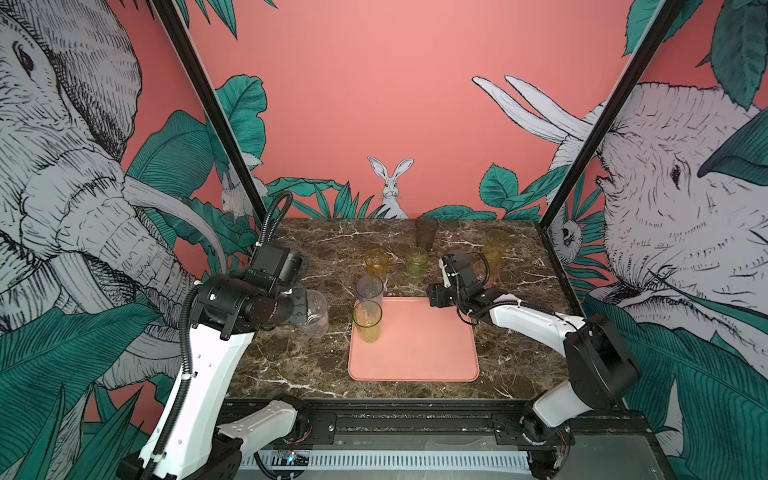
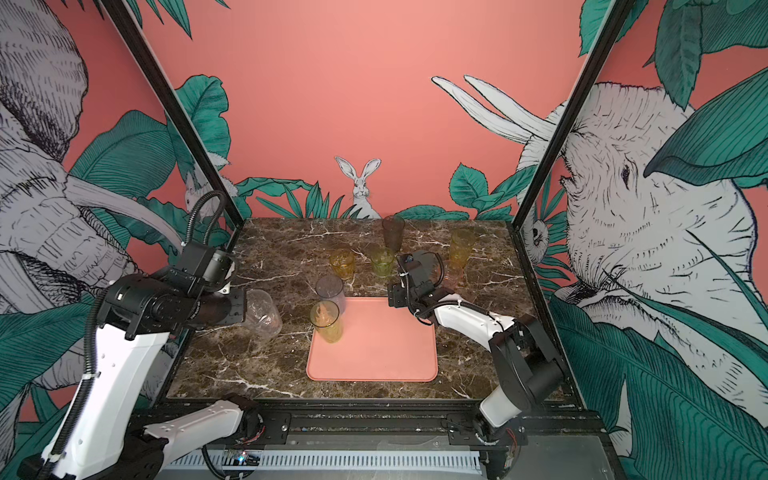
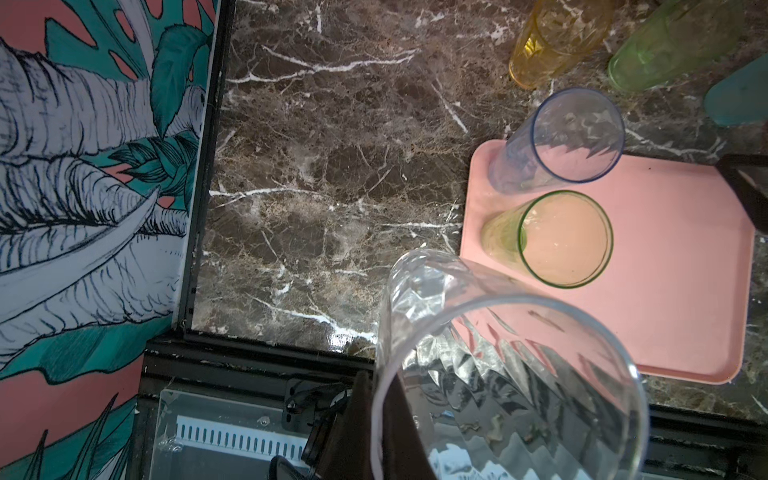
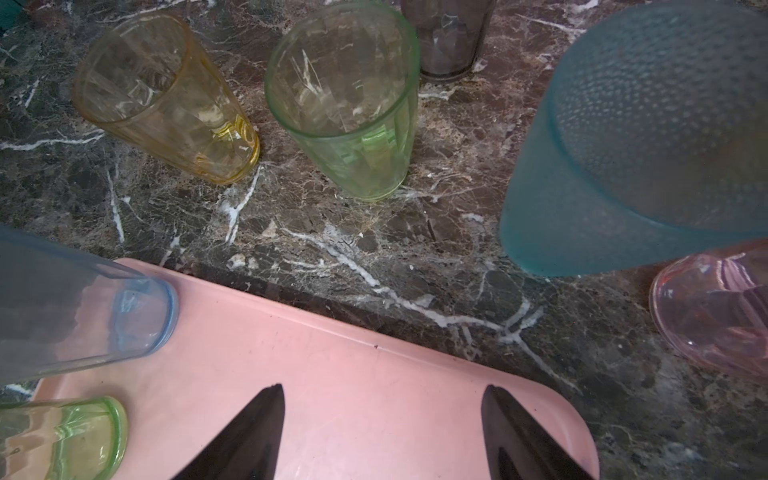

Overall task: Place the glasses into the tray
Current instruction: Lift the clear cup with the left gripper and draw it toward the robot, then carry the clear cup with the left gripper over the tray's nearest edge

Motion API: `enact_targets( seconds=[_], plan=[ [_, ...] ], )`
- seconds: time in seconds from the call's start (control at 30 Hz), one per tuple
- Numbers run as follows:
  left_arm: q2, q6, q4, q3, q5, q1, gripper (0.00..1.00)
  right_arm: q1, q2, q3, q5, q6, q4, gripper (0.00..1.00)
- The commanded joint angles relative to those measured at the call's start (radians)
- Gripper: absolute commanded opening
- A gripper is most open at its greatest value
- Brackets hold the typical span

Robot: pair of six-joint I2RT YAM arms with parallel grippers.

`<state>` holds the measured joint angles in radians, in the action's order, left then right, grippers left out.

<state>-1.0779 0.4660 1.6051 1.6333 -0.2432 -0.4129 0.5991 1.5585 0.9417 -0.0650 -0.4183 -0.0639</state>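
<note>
My left gripper [image 1: 305, 311] [image 3: 380, 415] is shut on the rim of a clear faceted glass [image 1: 314, 313] [image 2: 262, 313] [image 3: 498, 374], one finger inside and one outside. It holds the glass tilted above the table, left of the salmon-pink tray [image 1: 415, 349] [image 2: 374, 349] [image 3: 665, 299] [image 4: 353, 365]. A tall grey glass [image 1: 369, 291] [image 3: 557, 141] [image 4: 75, 307] and a yellow-green glass [image 1: 367, 321] [image 3: 552, 237] stand upright at the tray's back left. My right gripper [image 1: 435, 298] [image 4: 382, 390] hangs open and empty over the tray's back right corner.
On the marble table behind the tray stand a short amber glass [image 1: 376, 262] [image 4: 166, 95], a green glass [image 1: 416, 262] [image 4: 349, 99], a smoky dark glass [image 1: 426, 233] and a tall amber glass [image 1: 495, 247]. A frosted blue-grey glass [image 4: 644, 145] and a pink glass [image 4: 715, 311] stand beside my right gripper.
</note>
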Motion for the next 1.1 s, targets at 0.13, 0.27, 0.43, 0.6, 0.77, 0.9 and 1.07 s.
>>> enact_targets(
  seconds=[0.13,0.27,0.43,0.6,0.77,0.9,1.07],
  plan=[
    [0.091,0.065,0.090,-0.066,0.034,-0.015,0.00,-0.005,-0.016,-0.019,-0.037,0.012,0.036,0.77],
    [0.131,0.072,0.072,-0.148,0.078,-0.017,0.00,-0.005,-0.002,-0.013,-0.037,0.013,0.032,0.77],
    [0.186,0.059,0.010,-0.254,0.112,-0.018,0.00,-0.005,0.010,-0.011,-0.037,0.013,0.036,0.77],
    [0.211,0.066,-0.053,-0.354,0.152,-0.020,0.00,-0.005,0.023,-0.004,-0.046,0.018,0.030,0.77],
    [0.221,0.101,-0.084,-0.411,0.140,-0.035,0.00,-0.004,0.027,-0.005,-0.045,0.018,0.037,0.77],
    [0.235,0.140,-0.129,-0.451,0.142,-0.070,0.00,-0.004,0.035,0.000,-0.046,0.019,0.032,0.77],
    [0.215,0.186,-0.171,-0.472,0.103,-0.151,0.00,-0.006,0.035,0.005,-0.044,0.019,0.029,0.77]
  ],
)
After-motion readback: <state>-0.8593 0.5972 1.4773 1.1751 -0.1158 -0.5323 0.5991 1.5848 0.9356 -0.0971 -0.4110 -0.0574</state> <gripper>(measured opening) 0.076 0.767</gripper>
